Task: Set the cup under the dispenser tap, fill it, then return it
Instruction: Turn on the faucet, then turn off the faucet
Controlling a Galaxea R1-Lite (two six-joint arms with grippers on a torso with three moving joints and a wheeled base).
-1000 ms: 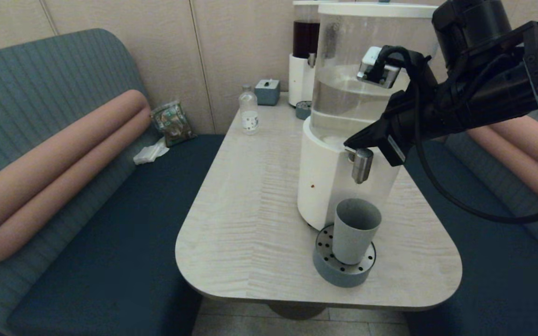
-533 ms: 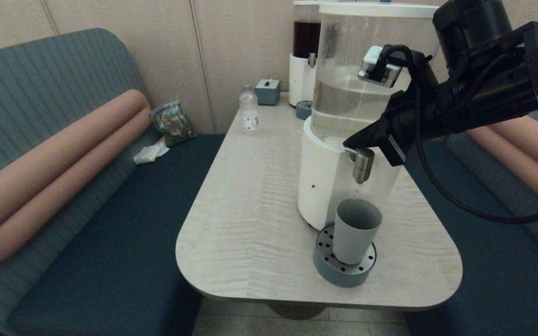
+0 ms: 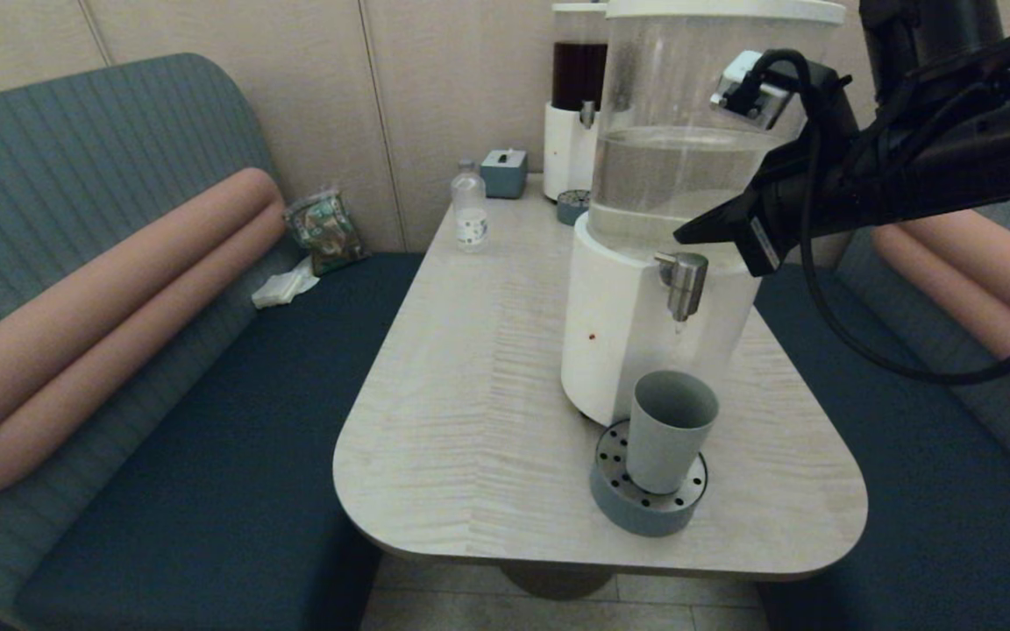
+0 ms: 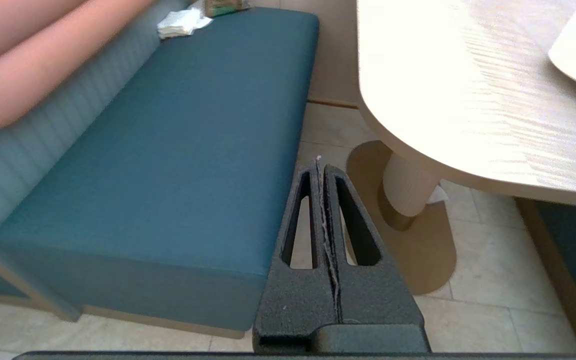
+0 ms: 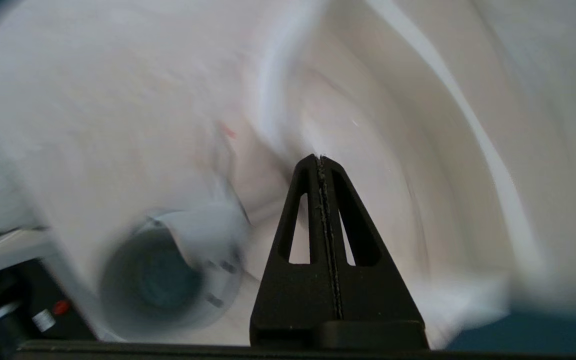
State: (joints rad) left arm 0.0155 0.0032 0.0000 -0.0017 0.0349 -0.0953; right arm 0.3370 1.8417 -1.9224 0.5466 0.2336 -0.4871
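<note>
The left gripper [image 4: 322,172] hangs parked over the floor by the bench, fingers pressed together on nothing. At lower centre of the head view the cup [image 3: 670,429] stands on the tray [image 3: 610,504], straight under the tap [image 3: 685,285]. The right gripper [image 3: 689,233], closed and empty, has lifted off the tap toward upper right; filling looks finished. The cup sits well below it, awaiting return.
</note>
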